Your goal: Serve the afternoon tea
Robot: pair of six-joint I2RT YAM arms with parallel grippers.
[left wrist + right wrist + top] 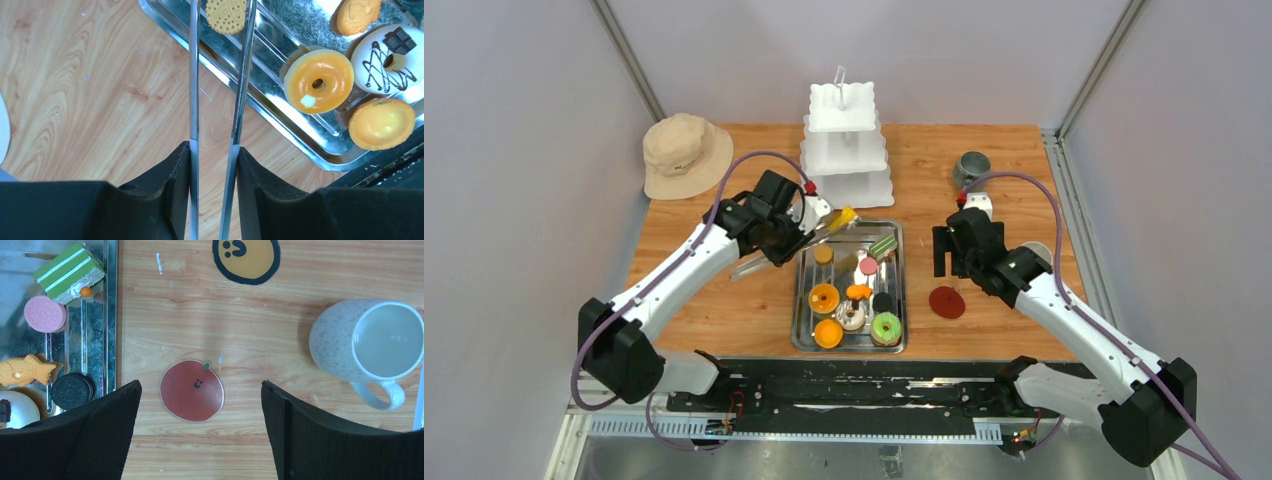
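My left gripper (796, 225) (214, 147) is shut on steel tongs (194, 75). The tongs pinch a yellow piece of cake above the far left corner of the steel tray (799, 300). In the tray lie an orange donut (318, 81), a white chocolate-striped donut (387, 52), a yellow tart (381, 123), a green cake slice (69, 272), a pink cookie (45, 313), a fish pastry (25, 371) and a black cookie (73, 390). My right gripper (952, 250) (200, 385) is open and empty over a red coaster (192, 390). The white mug (367, 342) stands to its right. The grey mug (971, 167) stands at the back right.
A white three-tier stand (844, 140) stands behind the tray. A beige bucket hat (684, 153) lies at the back left. A yellow smiley coaster (246, 257) lies beyond the red coaster (946, 301). Grey walls close in the table.
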